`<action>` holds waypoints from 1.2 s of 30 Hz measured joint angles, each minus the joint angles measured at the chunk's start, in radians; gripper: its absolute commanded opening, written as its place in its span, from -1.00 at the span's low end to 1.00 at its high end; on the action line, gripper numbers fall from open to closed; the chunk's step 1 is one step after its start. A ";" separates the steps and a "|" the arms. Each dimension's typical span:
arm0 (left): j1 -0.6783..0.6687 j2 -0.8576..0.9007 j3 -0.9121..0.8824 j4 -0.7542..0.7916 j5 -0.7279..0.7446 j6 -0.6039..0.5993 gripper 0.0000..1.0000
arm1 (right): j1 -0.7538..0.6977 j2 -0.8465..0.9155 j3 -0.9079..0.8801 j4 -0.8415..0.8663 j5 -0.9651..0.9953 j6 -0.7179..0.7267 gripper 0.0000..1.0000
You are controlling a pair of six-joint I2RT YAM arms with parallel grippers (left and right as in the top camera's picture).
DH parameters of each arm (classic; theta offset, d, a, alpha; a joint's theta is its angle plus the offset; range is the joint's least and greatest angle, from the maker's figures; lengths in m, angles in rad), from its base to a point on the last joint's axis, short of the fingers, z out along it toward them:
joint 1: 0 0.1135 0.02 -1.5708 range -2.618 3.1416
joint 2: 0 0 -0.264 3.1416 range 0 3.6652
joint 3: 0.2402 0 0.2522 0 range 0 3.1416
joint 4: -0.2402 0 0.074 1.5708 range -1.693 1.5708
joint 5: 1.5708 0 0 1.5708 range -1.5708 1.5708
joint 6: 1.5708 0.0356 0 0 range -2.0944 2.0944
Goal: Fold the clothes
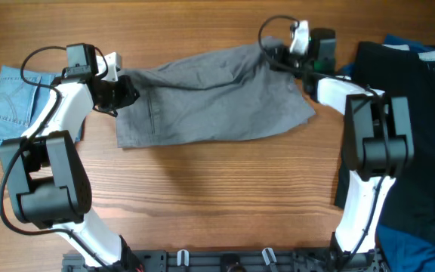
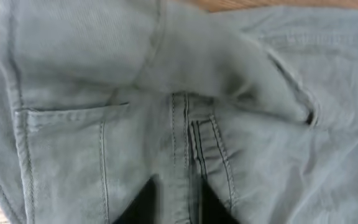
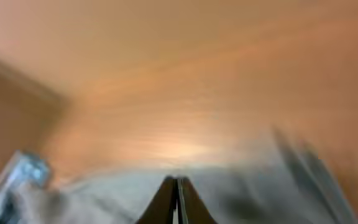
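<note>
Overhead: the grey shorts (image 1: 214,98) lie spread flat across the middle of the wooden table (image 1: 202,196), long axis running 9 to 3 o'clock, with the far right corner drawn up to a peak.

Your left gripper (image 1: 127,92) sits at the 9 o'clock edge of the shorts. In the left wrist view, its dark fingers (image 2: 143,208) flank a stitched seam strip of the grey cloth, slightly apart. A pocket seam shows at 9 o'clock of that strip.

Your right gripper (image 1: 272,51) is at the 1 o'clock corner of the shorts, where the peak ends. The right wrist view is blurred by motion. The fingertips (image 3: 169,198) are pressed together, with grey cloth around them at 6 o'clock, so note it as pinching the corner.

A light-blue denim piece (image 1: 10,106) lies at 9 o'clock on the table, beside the left arm and apart from the shorts. A large black garment (image 1: 418,128) lies at 3 o'clock.
</note>
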 measured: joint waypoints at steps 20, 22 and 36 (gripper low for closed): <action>-0.359 0.010 0.073 0.034 0.123 0.176 -0.88 | -0.073 -0.268 0.034 -1.259 0.214 -0.262 -0.91; -0.390 0.050 0.073 0.075 0.110 0.183 -0.91 | -0.037 -0.291 0.027 -1.296 0.339 -0.270 -0.91; -0.319 0.282 0.124 0.675 -0.172 -0.068 -0.76 | -0.017 -0.225 -0.026 -1.327 0.418 -0.230 -0.91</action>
